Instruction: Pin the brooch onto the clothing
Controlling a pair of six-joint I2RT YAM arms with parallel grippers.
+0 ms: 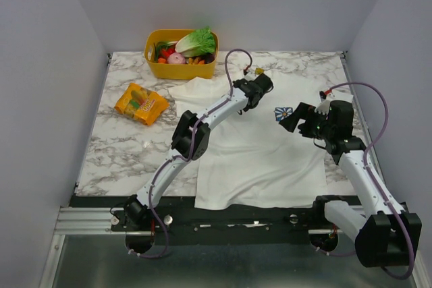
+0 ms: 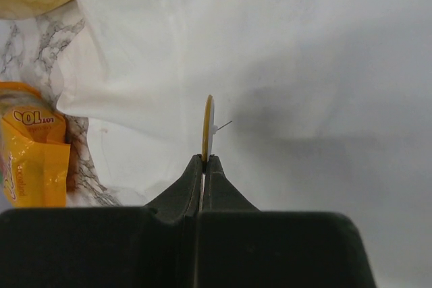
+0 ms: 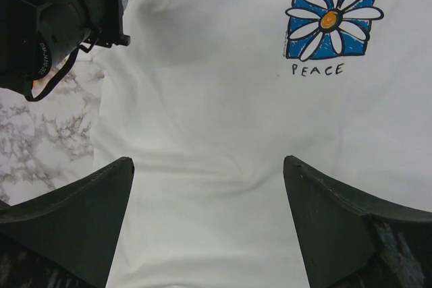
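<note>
L gripper [image 2: 203,160] pinched brooch [image 2: 208,129], disc edge-on, pin pointed sideways, clothing [image 2: 304,65] lay just beyond tips | R gripper [image 3: 208,166] stood wide, empty, nr flower print [image 3: 333,19] | L arm nearer.

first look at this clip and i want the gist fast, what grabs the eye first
A white short-sleeved T-shirt with a blue daisy print lies spread across the marbled table. Over it, the left arm's shut jaws pinch a tiny round gold-yellow brooch edge-on. A yellow plastic basket of vegetables sits at the far edge.
</note>
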